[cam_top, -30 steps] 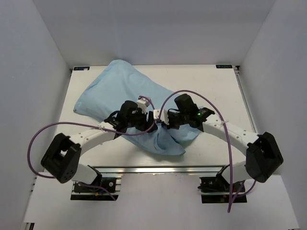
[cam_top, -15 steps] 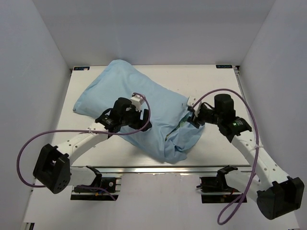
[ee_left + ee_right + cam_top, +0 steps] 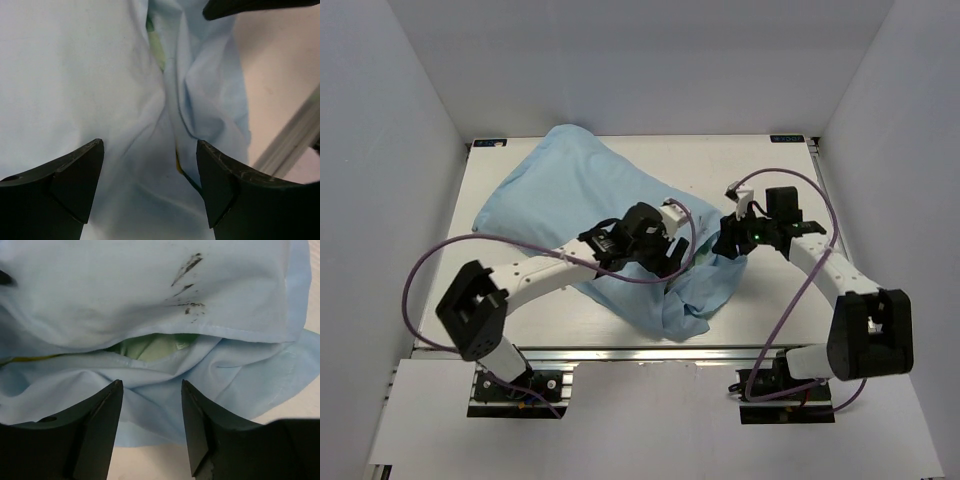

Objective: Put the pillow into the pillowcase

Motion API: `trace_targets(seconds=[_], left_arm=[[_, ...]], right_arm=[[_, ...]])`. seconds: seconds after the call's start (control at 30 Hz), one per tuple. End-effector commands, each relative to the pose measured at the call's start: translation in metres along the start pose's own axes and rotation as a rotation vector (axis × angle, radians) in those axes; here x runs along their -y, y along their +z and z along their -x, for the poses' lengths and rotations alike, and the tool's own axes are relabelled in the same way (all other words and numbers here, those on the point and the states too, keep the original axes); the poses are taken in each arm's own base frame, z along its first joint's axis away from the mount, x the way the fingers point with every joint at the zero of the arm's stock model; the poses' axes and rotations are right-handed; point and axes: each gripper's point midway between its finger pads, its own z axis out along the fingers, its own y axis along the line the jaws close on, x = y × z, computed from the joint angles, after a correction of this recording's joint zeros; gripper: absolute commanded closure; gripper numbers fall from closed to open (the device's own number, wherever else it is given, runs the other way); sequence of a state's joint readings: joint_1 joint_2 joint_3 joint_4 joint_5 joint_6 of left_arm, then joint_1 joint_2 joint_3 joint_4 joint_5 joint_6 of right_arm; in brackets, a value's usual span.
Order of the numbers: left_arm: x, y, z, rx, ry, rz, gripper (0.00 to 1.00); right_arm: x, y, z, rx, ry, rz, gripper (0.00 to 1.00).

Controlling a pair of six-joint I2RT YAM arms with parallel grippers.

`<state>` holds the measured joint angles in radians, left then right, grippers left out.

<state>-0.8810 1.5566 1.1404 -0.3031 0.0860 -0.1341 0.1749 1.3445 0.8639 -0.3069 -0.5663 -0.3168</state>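
Observation:
The light blue pillowcase (image 3: 570, 190) lies bulging from the far left to the near middle of the table, its loose open end (image 3: 695, 295) bunched near the front. The pillow is almost wholly hidden inside it; only some green surface and a thin yellow edge (image 3: 177, 162) show between folds. The pillow's glossy mint green surface (image 3: 155, 347) shows in the slit of the opening. My left gripper (image 3: 668, 257) is open and empty, its jaws spread just over the blue fabric (image 3: 75, 75). My right gripper (image 3: 725, 243) is open and empty at the opening's right side, over the lower fabric lip (image 3: 150, 405).
The white table (image 3: 770, 180) has bare surface at the right and back. White walls close it in on three sides. An aluminium rail (image 3: 620, 352) runs along the near edge and shows in the left wrist view (image 3: 290, 145). Purple cables loop from both arms.
My left gripper has moved right along the pillowcase to its open end. My right arm swung out from the centre to the right, then came in at the opening's right side.

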Motion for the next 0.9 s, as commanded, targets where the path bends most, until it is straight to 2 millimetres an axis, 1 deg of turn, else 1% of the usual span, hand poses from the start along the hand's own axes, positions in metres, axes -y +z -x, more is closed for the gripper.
trace_targets(seconds=[0.0, 0.03, 0.07, 0.1, 0.13, 0.17, 0.2, 0.23, 0.27, 0.33, 0.37, 0.4, 0.43, 0.5, 0.53, 0.6, 0.63, 0.67, 0.7, 0.73, 0.77, 0.83, 0.87], left_arm=[[-0.018, 0.015, -0.008, -0.055, 0.062, 0.150, 0.16], [-0.019, 0.018, -0.008, -0.063, 0.065, 0.166, 0.16], [-0.022, 0.023, -0.014, -0.080, 0.062, 0.185, 0.16], [-0.025, 0.024, -0.015, -0.080, 0.060, 0.204, 0.16], [-0.030, 0.024, -0.019, -0.083, 0.059, 0.232, 0.16], [-0.031, 0.023, -0.019, -0.081, 0.057, 0.237, 0.17], [-0.032, 0.023, -0.021, -0.083, 0.054, 0.242, 0.17], [-0.034, 0.022, -0.023, -0.084, 0.055, 0.259, 0.18], [-0.033, 0.022, -0.027, -0.092, 0.057, 0.265, 0.19], [-0.036, 0.020, -0.033, -0.109, 0.056, 0.289, 0.28], [-0.037, 0.019, -0.036, -0.114, 0.055, 0.293, 0.31], [-0.037, 0.017, -0.034, -0.108, 0.053, 0.298, 0.37], [-0.037, 0.015, -0.032, -0.099, 0.053, 0.298, 0.40], [-0.034, 0.006, -0.022, -0.063, 0.050, 0.293, 0.49], [-0.033, 0.003, -0.016, -0.043, 0.048, 0.291, 0.55], [-0.030, -0.007, 0.004, 0.008, 0.045, 0.282, 0.61], [-0.028, -0.010, 0.010, 0.021, 0.049, 0.278, 0.67], [-0.027, -0.013, 0.017, 0.034, 0.048, 0.273, 0.71], [-0.024, -0.018, 0.027, 0.053, 0.048, 0.266, 0.74], [-0.021, -0.024, 0.035, 0.072, 0.048, 0.255, 0.81], [-0.016, -0.027, 0.041, 0.083, 0.047, 0.234, 0.84], [-0.007, -0.039, 0.058, 0.127, 0.042, 0.192, 0.88], [-0.002, -0.043, 0.063, 0.139, 0.041, 0.167, 0.92]], right_arm=[[0.001, 0.001, 0.030, 0.056, 0.160, 0.015, 0.44], [0.005, 0.008, 0.028, 0.049, 0.196, 0.017, 0.43], [0.007, 0.011, 0.030, 0.052, 0.222, 0.016, 0.42], [0.010, 0.014, 0.033, 0.058, 0.236, 0.017, 0.42], [0.015, 0.022, 0.032, 0.052, 0.285, 0.018, 0.42], [0.016, 0.026, 0.033, 0.049, 0.317, 0.020, 0.42], [0.017, 0.029, 0.040, 0.058, 0.325, 0.039, 0.42], [0.021, 0.039, 0.034, 0.034, 0.379, 0.042, 0.42], [0.025, 0.043, 0.035, 0.034, 0.399, 0.038, 0.42], [0.032, 0.052, 0.035, 0.022, 0.450, 0.022, 0.44], [0.037, 0.053, 0.037, 0.029, 0.459, 0.010, 0.44], [0.039, 0.056, 0.036, 0.030, 0.470, 0.008, 0.45], [0.039, 0.057, 0.037, 0.036, 0.487, 0.011, 0.46], [0.038, 0.058, 0.039, 0.048, 0.492, 0.027, 0.50], [0.038, 0.060, 0.040, 0.047, 0.496, 0.037, 0.56], [0.036, 0.065, 0.039, 0.038, 0.515, 0.070, 0.66], [0.037, 0.066, 0.044, 0.044, 0.514, 0.078, 0.81], [0.037, 0.066, 0.045, 0.045, 0.520, 0.088, 0.88], [0.034, 0.066, 0.049, 0.052, 0.522, 0.121, 0.95], [0.035, 0.064, 0.052, 0.066, 0.529, 0.132, 1.00], [0.032, 0.060, 0.058, 0.079, 0.538, 0.166, 1.00], [0.034, 0.046, 0.069, 0.116, 0.531, 0.181, 1.00], [0.034, 0.040, 0.072, 0.131, 0.529, 0.189, 1.00]])
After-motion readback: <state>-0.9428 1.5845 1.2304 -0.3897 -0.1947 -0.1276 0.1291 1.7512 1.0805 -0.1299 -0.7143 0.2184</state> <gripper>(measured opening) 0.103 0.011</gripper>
